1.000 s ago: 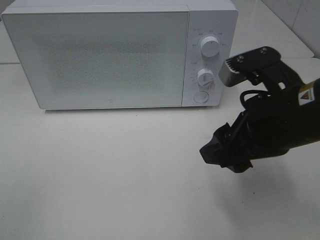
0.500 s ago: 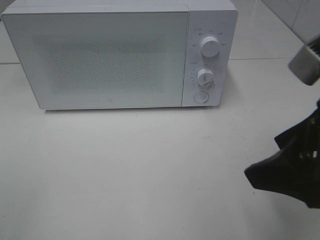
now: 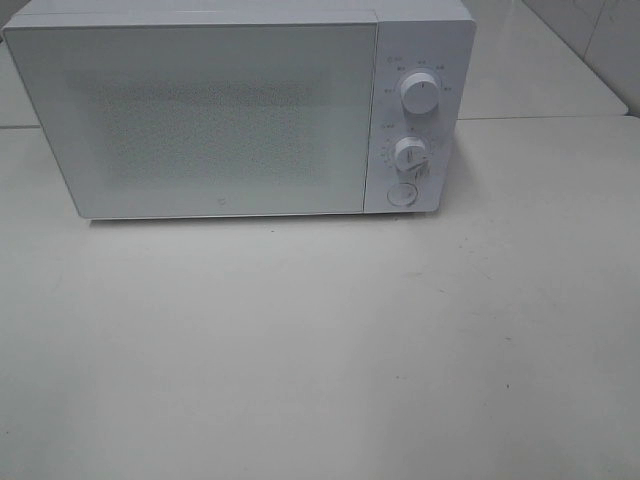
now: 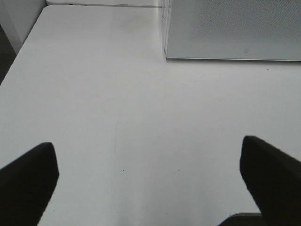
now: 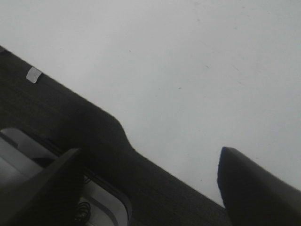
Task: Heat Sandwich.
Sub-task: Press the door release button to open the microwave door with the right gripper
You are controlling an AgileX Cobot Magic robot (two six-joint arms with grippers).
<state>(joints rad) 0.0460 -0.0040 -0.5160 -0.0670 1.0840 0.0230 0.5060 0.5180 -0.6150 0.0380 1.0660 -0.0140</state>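
Observation:
The sandwich is out of view in every frame. A white microwave (image 3: 240, 110) stands at the back of the table with its door (image 3: 200, 120) closed. Neither arm appears in the exterior high view. In the left wrist view my left gripper (image 4: 148, 165) hovers open over bare tabletop, its dark fingers (image 4: 28, 174) far apart, and the microwave's lower corner (image 4: 230, 33) is ahead of it. In the right wrist view my right gripper (image 5: 148, 160) is open with nothing between its fingers (image 5: 249, 183), above the table's edge.
The microwave's control panel carries two round knobs (image 3: 420, 92) and a round button (image 3: 402, 194). White tabletop (image 3: 300, 350) stretches in front of the microwave. Beyond the table's edge (image 5: 117, 127) in the right wrist view lie a dark floor and grey equipment (image 5: 28, 160).
My right arm has pulled back from in front of the microwave's control panel, moving right and out of the exterior high view. The microwave has stayed put, door closed.

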